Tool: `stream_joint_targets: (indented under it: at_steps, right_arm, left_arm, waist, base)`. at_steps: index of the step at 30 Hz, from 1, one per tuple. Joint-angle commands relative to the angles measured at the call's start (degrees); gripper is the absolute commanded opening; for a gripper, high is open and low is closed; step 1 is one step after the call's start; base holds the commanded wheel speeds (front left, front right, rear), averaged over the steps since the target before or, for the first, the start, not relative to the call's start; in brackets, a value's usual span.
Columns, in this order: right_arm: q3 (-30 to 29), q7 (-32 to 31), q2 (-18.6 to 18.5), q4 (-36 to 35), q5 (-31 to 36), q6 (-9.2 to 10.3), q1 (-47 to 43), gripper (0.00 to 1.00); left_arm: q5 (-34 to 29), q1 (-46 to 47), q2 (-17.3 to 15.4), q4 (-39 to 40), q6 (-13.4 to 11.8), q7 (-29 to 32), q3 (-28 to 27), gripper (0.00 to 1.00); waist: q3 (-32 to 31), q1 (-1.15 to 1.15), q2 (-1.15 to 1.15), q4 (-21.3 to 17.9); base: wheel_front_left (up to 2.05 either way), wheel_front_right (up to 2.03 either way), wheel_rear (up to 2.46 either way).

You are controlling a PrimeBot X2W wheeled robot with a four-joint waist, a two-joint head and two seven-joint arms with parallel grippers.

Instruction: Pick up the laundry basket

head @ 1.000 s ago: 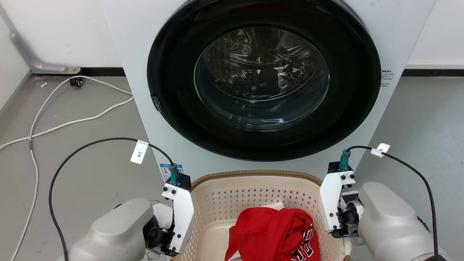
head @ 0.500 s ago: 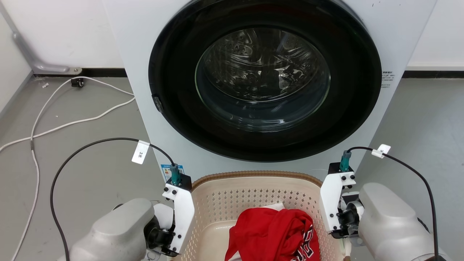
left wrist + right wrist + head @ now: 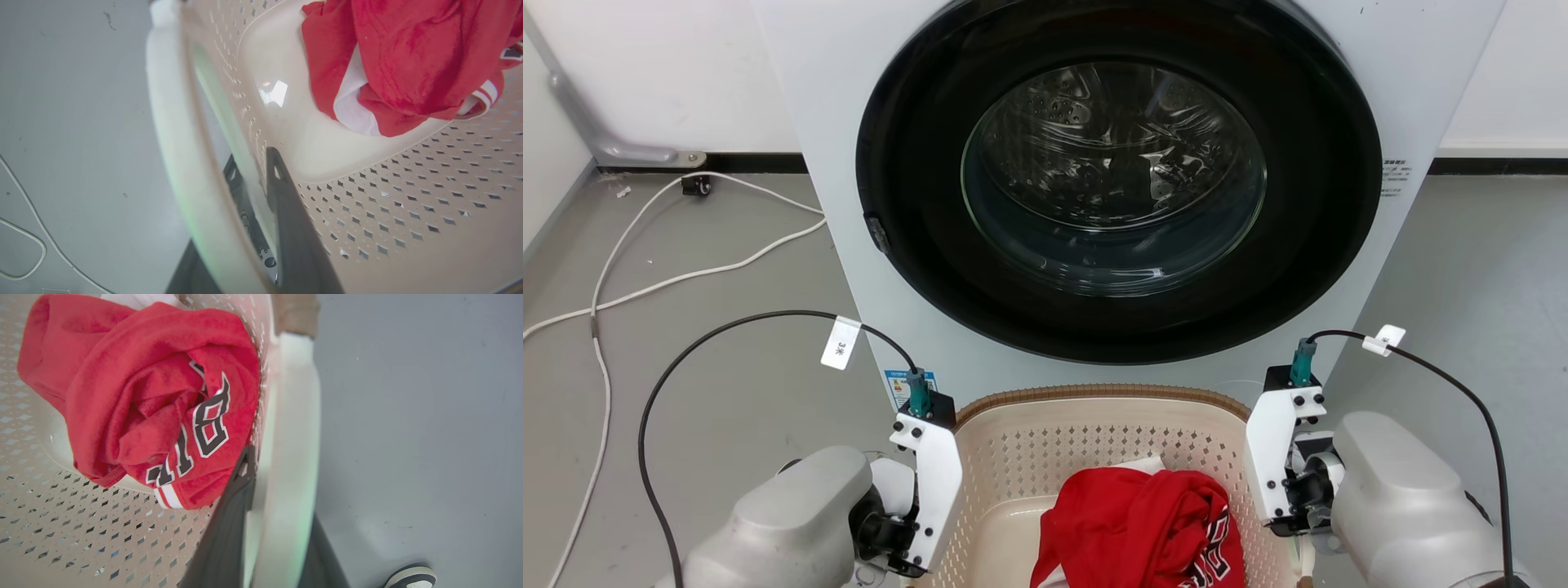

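Laundry basket directly before the washing machine, far rim just below the door and near the machine's front. Garment lies in the basket, heaped toward the right wall. Left gripper at the basket's left edge, one finger inside the wall, the other outside beneath the left handle, closed on it; right gripper mirrors this at the right handle, inner finger just beside the garment. Cable loops over the floor left of the machine, well apart from the basket; a shoe on the floor beyond the right handle.
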State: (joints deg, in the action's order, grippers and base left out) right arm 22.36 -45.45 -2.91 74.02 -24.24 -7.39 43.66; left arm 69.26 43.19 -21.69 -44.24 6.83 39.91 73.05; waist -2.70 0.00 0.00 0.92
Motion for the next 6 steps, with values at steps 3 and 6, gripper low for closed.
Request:
stream_joint_targets:
  at_steps: [3,6]
  right_arm:
    - [-0.3,0.4,0.1,-0.5,0.4,-0.18,0.3,0.00]
    - [-0.6,0.4,0.1,-0.5,0.4,-0.18,0.3,0.00]
  left_arm:
    - [-0.5,0.1,0.6,0.3,1.1,0.5,0.6,0.00]
    - [-0.4,0.3,0.8,0.4,1.1,0.4,0.6,0.00]
  waist:
    - [0.1,0.00,0.00,0.1]
    - [0.2,0.00,0.00,0.3]
  base:
    - [0.00,0.00,0.00]
    - [0.00,0.00,0.00]
